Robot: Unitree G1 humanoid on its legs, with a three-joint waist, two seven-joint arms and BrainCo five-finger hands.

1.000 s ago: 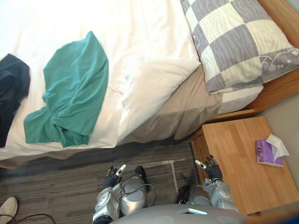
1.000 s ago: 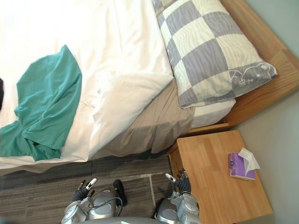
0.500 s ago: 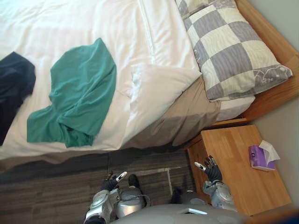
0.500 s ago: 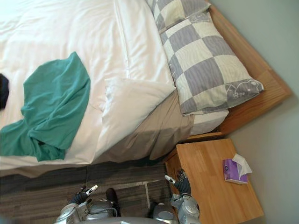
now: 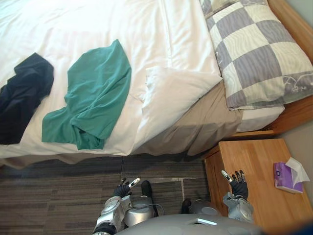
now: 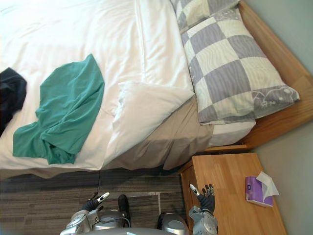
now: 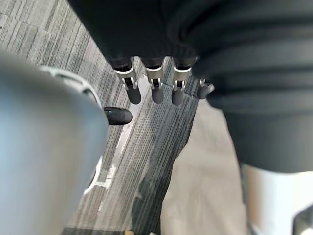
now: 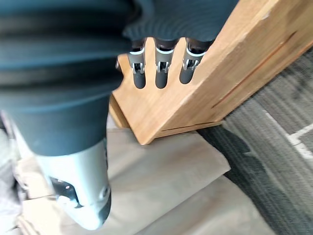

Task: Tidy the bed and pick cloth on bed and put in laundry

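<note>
Well above the floor: left hand [image 5: 123, 187] and right hand [image 5: 238, 182], both loose-fingered and empty, the right by the nightstand [image 5: 254, 161]. Beyond, near the bed's [image 5: 122, 24] edge: green cloth [image 5: 90, 95], dark cloth [image 5: 22, 95] apart to its left. Best to step closer, reach for the green cloth's bunched near end, gather it whole, lift clear. Afterwards, flatten the turned-back duvet [image 5: 171, 93] below the pillow [image 5: 264, 54].

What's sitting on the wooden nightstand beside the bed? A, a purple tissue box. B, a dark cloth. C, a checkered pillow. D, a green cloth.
A: the purple tissue box rests on the nightstand, while the green cloth and dark cloth lie on the bed.
</note>
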